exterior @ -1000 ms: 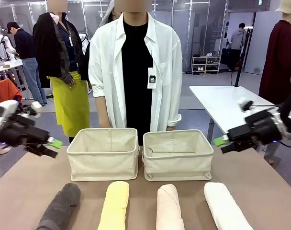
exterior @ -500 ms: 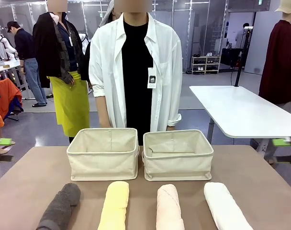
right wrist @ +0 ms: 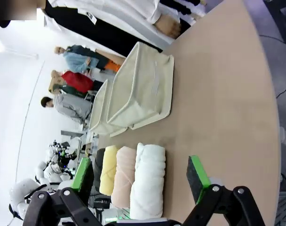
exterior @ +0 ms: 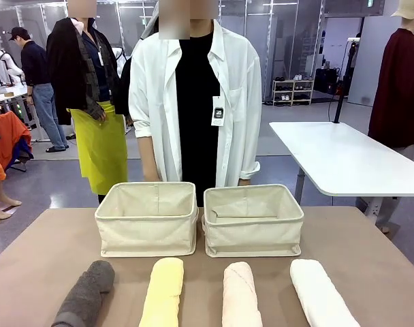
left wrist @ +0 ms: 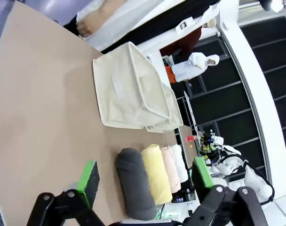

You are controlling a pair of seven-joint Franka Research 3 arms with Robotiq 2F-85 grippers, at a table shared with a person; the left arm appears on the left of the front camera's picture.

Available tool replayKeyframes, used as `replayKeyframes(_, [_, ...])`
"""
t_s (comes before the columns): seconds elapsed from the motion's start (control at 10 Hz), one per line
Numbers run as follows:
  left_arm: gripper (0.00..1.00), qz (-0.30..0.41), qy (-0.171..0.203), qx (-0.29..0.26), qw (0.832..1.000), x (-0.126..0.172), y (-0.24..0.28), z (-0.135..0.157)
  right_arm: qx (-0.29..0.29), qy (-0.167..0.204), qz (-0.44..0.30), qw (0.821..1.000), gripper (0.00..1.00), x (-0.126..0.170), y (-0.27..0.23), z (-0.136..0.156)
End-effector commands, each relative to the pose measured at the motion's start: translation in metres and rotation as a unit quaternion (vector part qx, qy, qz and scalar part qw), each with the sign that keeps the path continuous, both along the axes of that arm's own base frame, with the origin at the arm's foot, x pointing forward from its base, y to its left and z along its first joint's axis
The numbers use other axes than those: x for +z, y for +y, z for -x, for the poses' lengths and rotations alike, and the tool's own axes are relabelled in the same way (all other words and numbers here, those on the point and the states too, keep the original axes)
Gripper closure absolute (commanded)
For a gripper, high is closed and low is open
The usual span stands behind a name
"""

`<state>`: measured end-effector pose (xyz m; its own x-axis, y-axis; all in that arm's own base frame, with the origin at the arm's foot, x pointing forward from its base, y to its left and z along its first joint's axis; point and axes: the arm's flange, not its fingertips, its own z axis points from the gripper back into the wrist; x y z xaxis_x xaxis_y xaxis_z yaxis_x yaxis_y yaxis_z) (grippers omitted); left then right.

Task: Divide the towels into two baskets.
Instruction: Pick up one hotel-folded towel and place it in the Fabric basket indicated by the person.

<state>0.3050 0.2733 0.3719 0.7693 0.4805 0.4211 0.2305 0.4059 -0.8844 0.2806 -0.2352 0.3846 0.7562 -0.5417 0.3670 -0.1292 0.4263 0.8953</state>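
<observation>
Left gripper (left wrist: pixel 144 170), in the left wrist view, held its green-padded fingers wide apart with nothing between them. Only the pads and black linkages rose from the lower edge of the frame. Beyond them, at lower centre, lay the dark grey towel (left wrist: pixel 133 186), its near end just above that edge. The pale yellow towel (left wrist: pixel 156 173), pale pink towel (left wrist: pixel 170 165) and white towel (left wrist: pixel 180 162) were ranked side by side behind it, each partly masked by the one before.

Right gripper (right wrist: pixel 139 172), in the right wrist view, was likewise spread open and empty. There the white towel lay nearest, at lower centre, and the dark grey towel was largely hidden behind the pale yellow towel.

In the front view the four rolls lay in a row along the lower edge on the brown table (exterior: pixel 30 259), from grey at the left to white at the right. All were apart from one another and cropped at their near ends. At mid-frame stood the left basket (exterior: pixel 147 221) and the right basket (exterior: pixel 253 223), upright and just beside each other; whether they touched could not be told. Neither basket held a towel. A person (exterior: pixel 193 102) in a white shirt stood behind them, with the legs hidden by the baskets.
</observation>
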Motion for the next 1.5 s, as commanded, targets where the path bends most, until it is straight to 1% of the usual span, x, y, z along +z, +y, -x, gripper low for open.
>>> replayKeyframes(0.0, [0.0, -0.003, 0.004, 0.006, 1.0, 0.008, -0.008, -0.016, -0.004, -0.022, 0.012, 1.0, 0.0, 0.0, 0.023, -0.005])
replayKeyframes(0.1, [0.0, 0.0, 0.0, 0.0, 1.0, 0.0, 0.0, 0.0, 0.0, 0.0, 0.0, 1.0, 0.0, 0.0, 0.0, 0.0])
replayKeyframes(1.3, [0.0, 0.0, 0.0, 0.0, 1.0, 0.0, 0.0, 0.0, -0.003, 0.0, -0.002, 1.0, 0.0, -0.001, 0.001, -0.003])
replayKeyframes(1.4, [0.0, 0.0, 0.0, 0.0, 1.0, 0.0, 0.0, 0.0, 0.031, -0.012, 0.029, 0.999, 0.0, 0.025, 0.014, -0.006])
